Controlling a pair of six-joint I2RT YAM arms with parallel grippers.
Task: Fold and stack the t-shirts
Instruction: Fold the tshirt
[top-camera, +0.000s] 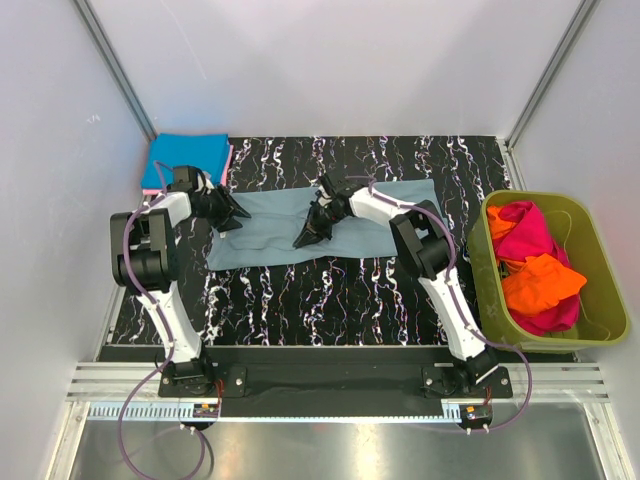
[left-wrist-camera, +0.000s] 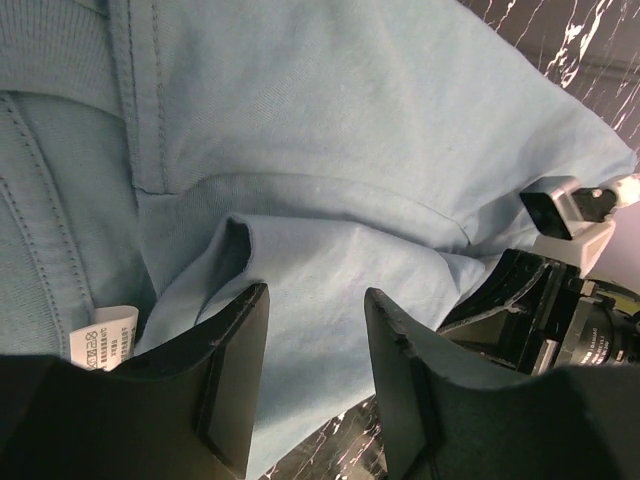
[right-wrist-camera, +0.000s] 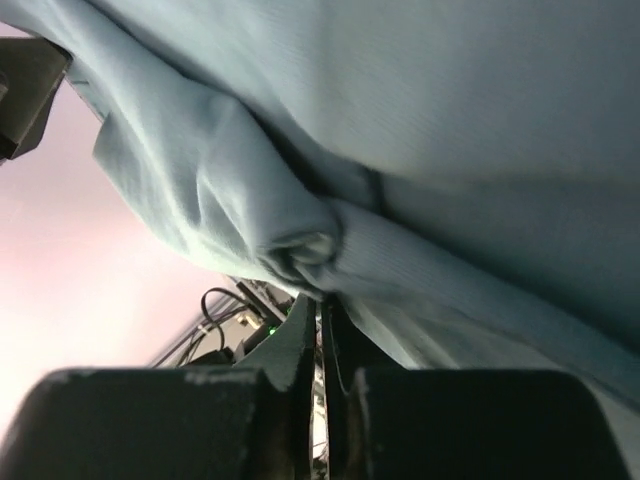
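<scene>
Pressed tight together, the dark fingers (right-wrist-camera: 293, 345) of the right pincer (right-wrist-camera: 322, 305) are closed on a bunched fold of the grey-blue t-shirt (top-camera: 265, 232), and the cloth drapes up and away from their tips with pale wall showing under its raised edge. From above, that pincer sits near the middle of the shirt, which lies spread lengthwise across the black marbled surface (top-camera: 380, 290).

At the shirt's left end the left pincer (left-wrist-camera: 315, 295) stands open, its two fingers apart over a soft ridge of cloth, gripping nothing that I can make out. A small white neck label (left-wrist-camera: 105, 338) shows just beside its left finger.

At the far left corner lies a folded bright blue t-shirt (top-camera: 185, 158), with a pink one (top-camera: 230, 165) peeking out along its right edge.

On the right, well apart from the spread shirt, an olive-green tub (top-camera: 602, 262) holds a crumpled magenta shirt (top-camera: 525, 230) and an orange shirt (top-camera: 540, 282)
</scene>
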